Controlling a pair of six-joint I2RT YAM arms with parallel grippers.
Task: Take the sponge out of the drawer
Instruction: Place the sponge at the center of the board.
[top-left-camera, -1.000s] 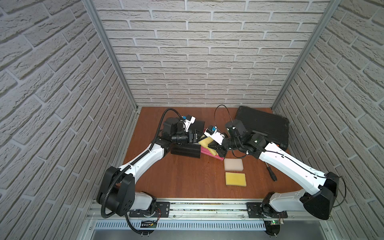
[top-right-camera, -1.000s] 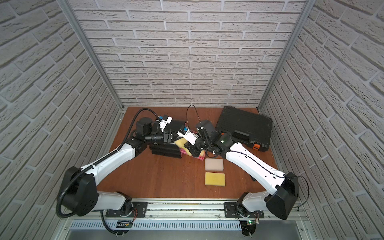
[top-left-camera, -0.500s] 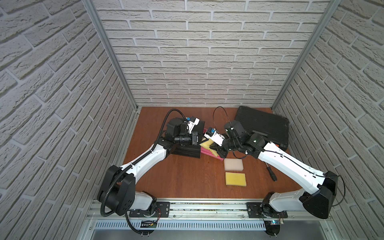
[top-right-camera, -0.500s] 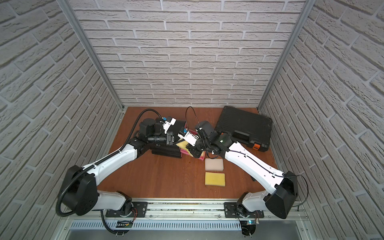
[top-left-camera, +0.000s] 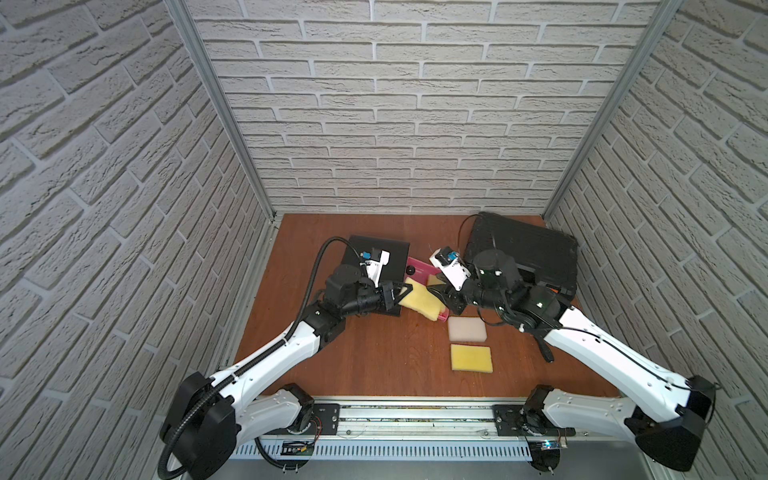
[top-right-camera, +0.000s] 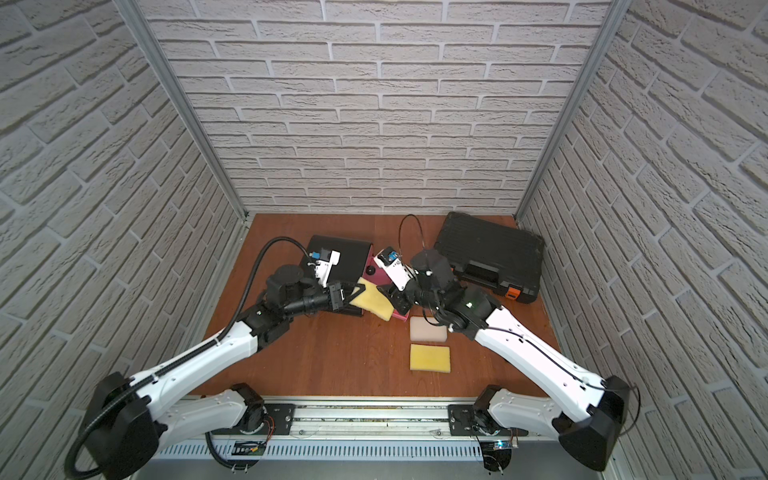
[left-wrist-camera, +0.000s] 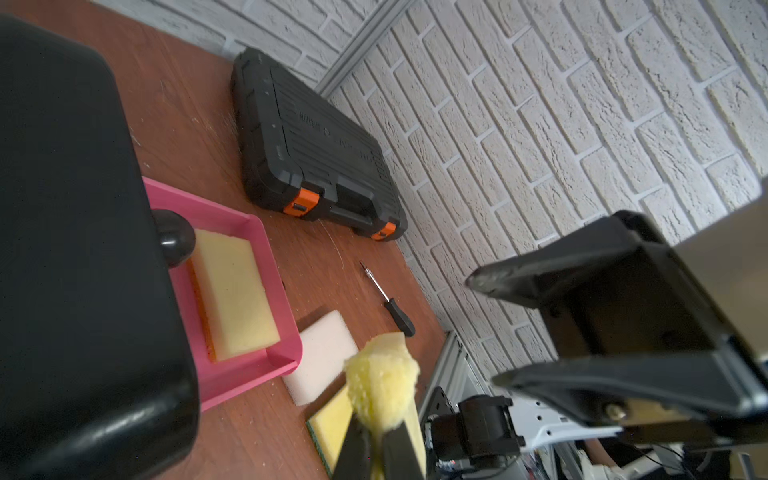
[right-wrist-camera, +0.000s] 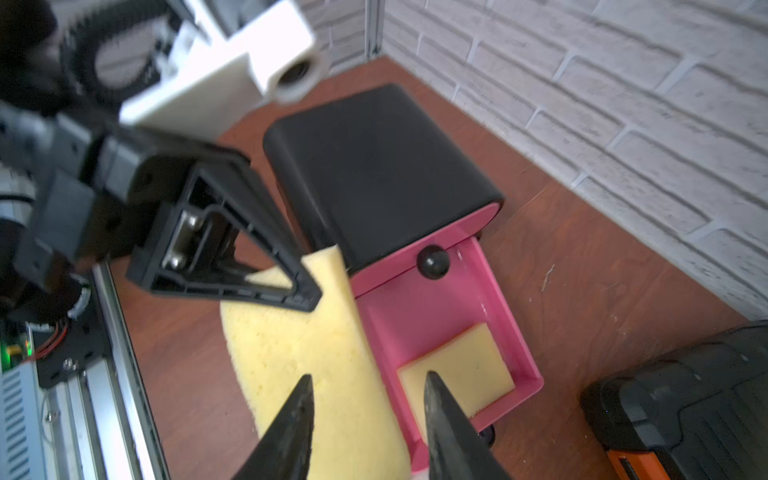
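left gripper (top-left-camera: 401, 292): clamped on one corner of the yellow sponge (top-left-camera: 422, 304), holding it above the table beside the pink drawer (right-wrist-camera: 512, 318)
right gripper (right-wrist-camera: 368, 379): released, fingers parted at the sponge's other end
pink drawer: open, second sponge (right-wrist-camera: 457, 368) inside

This is a robot test cell, probably in a lab. Brick-pattern panels (top-left-camera: 415, 124) joined by aluminium corner posts (top-left-camera: 220, 110) box in a small wooden tabletop (top-left-camera: 374, 361). White robot arms (top-left-camera: 270, 357) stand bolted to a metal rail (top-left-camera: 415, 413) along its front edge.
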